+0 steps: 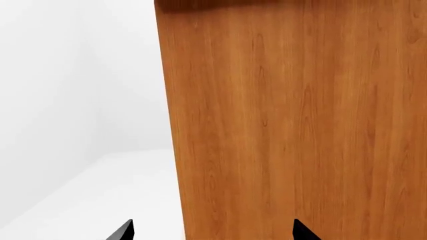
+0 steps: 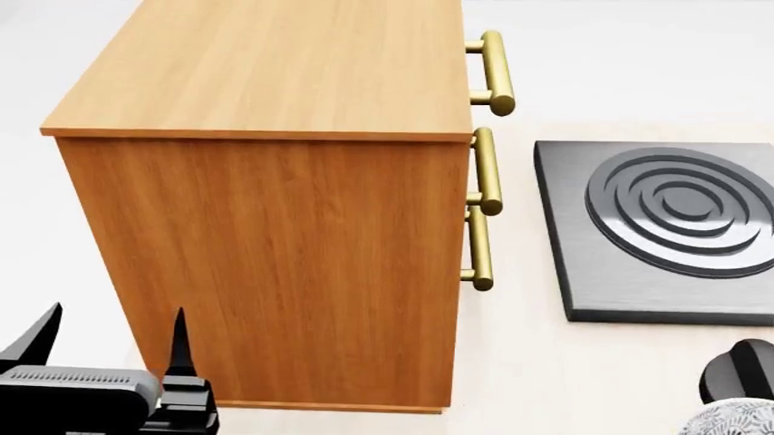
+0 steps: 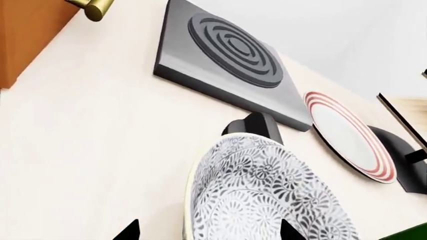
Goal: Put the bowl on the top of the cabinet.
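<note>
The orange-brown cabinet (image 2: 278, 263) stands at the left, its lighter flat top (image 2: 278, 63) bare and its brass handles (image 2: 484, 172) facing right. It fills most of the left wrist view (image 1: 293, 120). The patterned bowl (image 3: 267, 200) with its pale rim rests on the counter. Only its edge shows in the head view's lower right corner (image 2: 731, 420). My right gripper (image 3: 208, 231) is open, one fingertip outside the bowl's rim and one over its inside. My left gripper (image 2: 115, 340) is open and empty, close to the cabinet's side, low down; it also shows in the left wrist view (image 1: 212, 231).
A dark grey slab with raised rings (image 2: 665, 227) lies right of the cabinet. A small black object (image 2: 738, 367) sits just beyond the bowl. A flat white plate with red rings (image 3: 350, 137) and another black object (image 3: 400, 160) lie farther right.
</note>
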